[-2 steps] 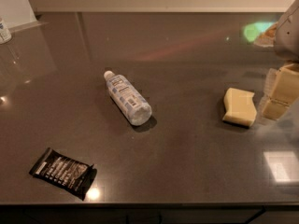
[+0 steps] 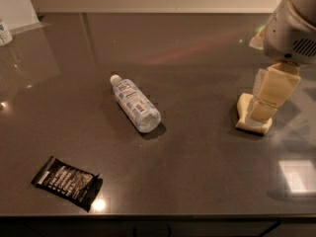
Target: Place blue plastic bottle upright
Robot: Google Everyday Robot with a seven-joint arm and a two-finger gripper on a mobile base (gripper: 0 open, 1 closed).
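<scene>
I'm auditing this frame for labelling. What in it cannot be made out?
Camera view:
- The gripper, low over the table at its right side: open or shut is unreadable. Its arm is cropped by the top-right corner.
- The white container: cut off by the left edge.
- Print on the blue plastic bottle and the black snack packet: too small to read.

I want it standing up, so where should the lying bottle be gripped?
Probably the labelled middle of the bottle, from above, squeezing across its width: it lies flat, cap pointing far-left. The gripper hangs off to its right.
</scene>
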